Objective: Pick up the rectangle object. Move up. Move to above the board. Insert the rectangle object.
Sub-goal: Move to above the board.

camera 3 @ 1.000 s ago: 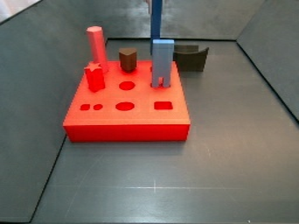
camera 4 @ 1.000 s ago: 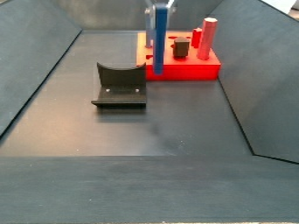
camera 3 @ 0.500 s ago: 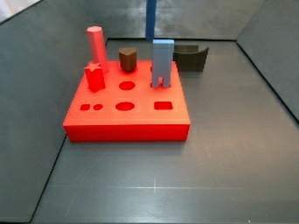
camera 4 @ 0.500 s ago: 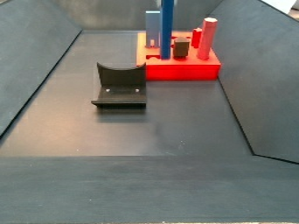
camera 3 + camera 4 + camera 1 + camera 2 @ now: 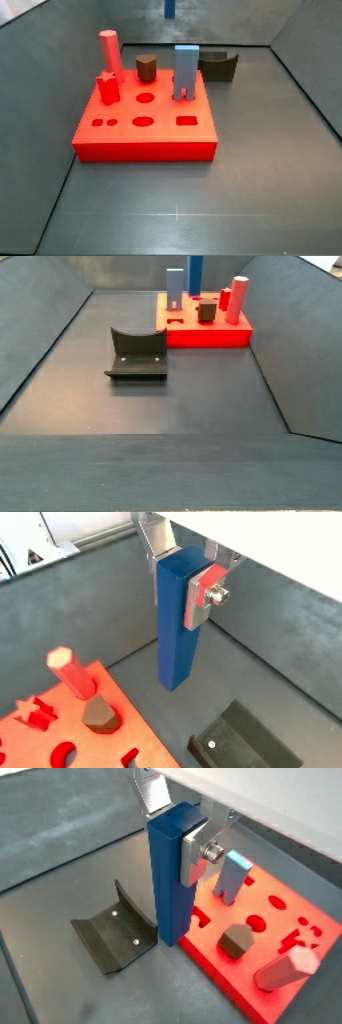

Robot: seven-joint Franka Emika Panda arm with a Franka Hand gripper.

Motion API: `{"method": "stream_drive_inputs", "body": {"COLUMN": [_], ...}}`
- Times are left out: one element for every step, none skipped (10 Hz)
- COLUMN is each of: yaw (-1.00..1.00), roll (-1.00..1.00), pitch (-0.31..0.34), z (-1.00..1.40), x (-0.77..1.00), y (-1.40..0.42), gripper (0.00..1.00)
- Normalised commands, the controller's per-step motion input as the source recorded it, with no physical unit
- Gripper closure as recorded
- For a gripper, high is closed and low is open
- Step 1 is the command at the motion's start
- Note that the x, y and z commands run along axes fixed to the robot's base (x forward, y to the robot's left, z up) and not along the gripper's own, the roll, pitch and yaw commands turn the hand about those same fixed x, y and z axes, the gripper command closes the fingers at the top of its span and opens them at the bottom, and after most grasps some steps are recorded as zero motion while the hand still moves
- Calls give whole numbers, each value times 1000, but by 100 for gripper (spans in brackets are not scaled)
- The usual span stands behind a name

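The surface point(image 5: 201, 210) is dark grey and walled on all sides. The board point(image 5: 144, 135) lies flat on it toward the far end, nearer the left wall in a side view. The fixture point(image 5: 136, 354) stands apart from the board, near mid-surface in a side view point(image 5: 136, 354). The end effector point(image 5: 181, 574) hangs above the surface, its plates clamped on the bar point(image 5: 177, 622), which touches nothing below.

Tool point(image 5: 183, 574), shown in both wrist views point(image 5: 189, 838), raised well above the surface; its 2 flat silver fingers point(image 5: 158, 536) point downward and are closed on the upper end of the rectangle object point(image 5: 178, 622), which hangs upright between them.
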Motion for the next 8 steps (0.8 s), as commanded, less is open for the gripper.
{"method": "stream_drive_inputs", "body": {"yaw": [-581,-476,-353,-165,-76,-45,-18,-10], "roll": [134,162,151,68,49,33,8,13], "pitch": [71,60,47,39,45,51,48,54], "z": [192,193,199,200,202,212,215,220], "x": [-64,-65,-67,-63,-59,-59,-51,-48], "y": [-1000,-1000,-1000,-1000,-1000,-1000,-1000,-1000], "gripper": [100,100,100,100,100,100,100,100]}}
